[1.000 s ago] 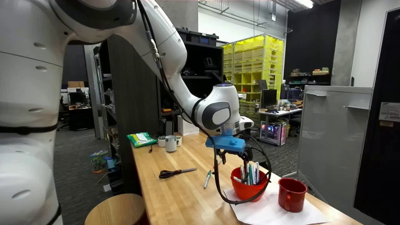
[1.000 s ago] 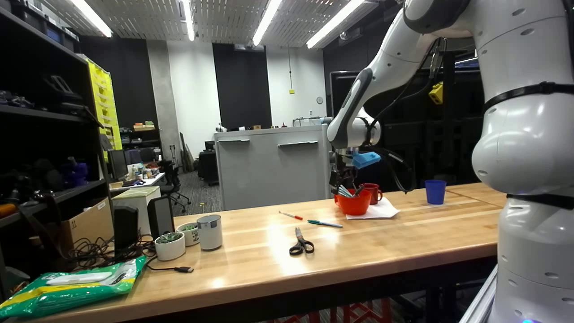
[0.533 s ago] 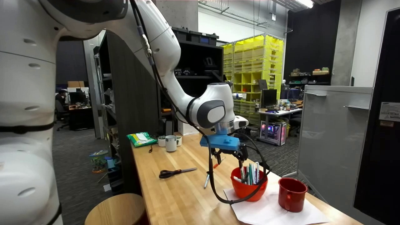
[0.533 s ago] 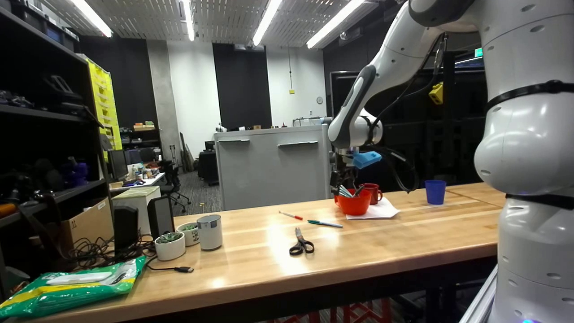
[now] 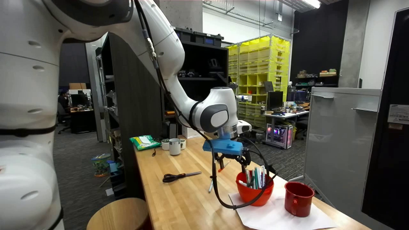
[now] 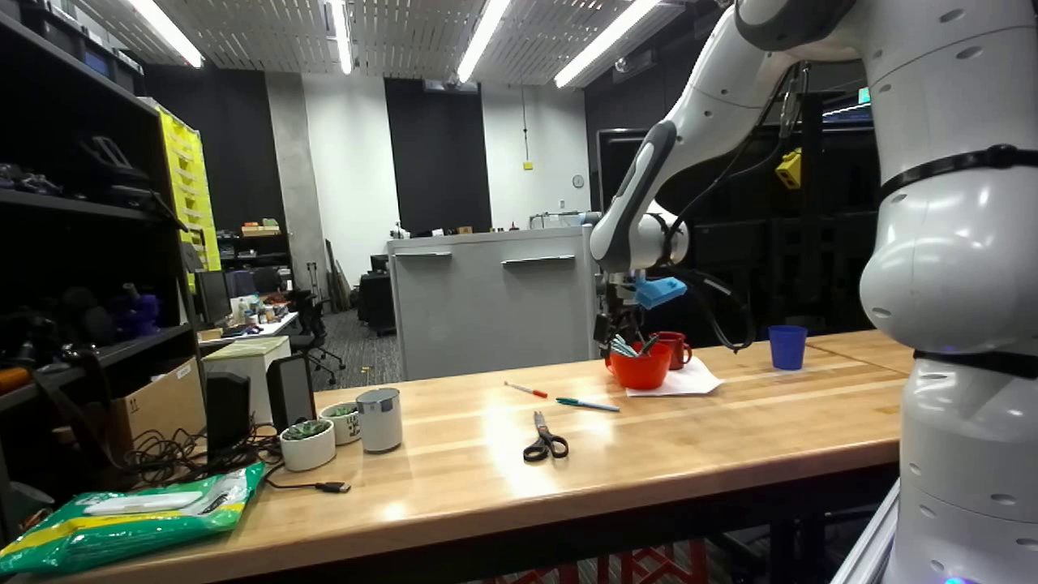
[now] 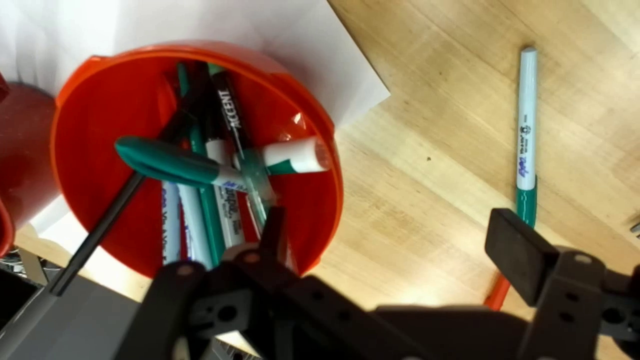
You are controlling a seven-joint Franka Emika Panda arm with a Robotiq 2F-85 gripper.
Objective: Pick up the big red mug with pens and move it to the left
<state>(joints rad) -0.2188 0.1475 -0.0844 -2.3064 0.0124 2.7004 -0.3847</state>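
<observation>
Since one second ago, the gripper has shifted across the big red mug toward the loose marker. Left to right: scissors lie between the table's long edges; the fingers stand apart, one overlapping the mug's rim in the wrist view, presumably to straddle its wall; the mug rests upright on paper near the edge facing the grey panel, its wall propping the pens; beside it stands the dark red mug.
</observation>
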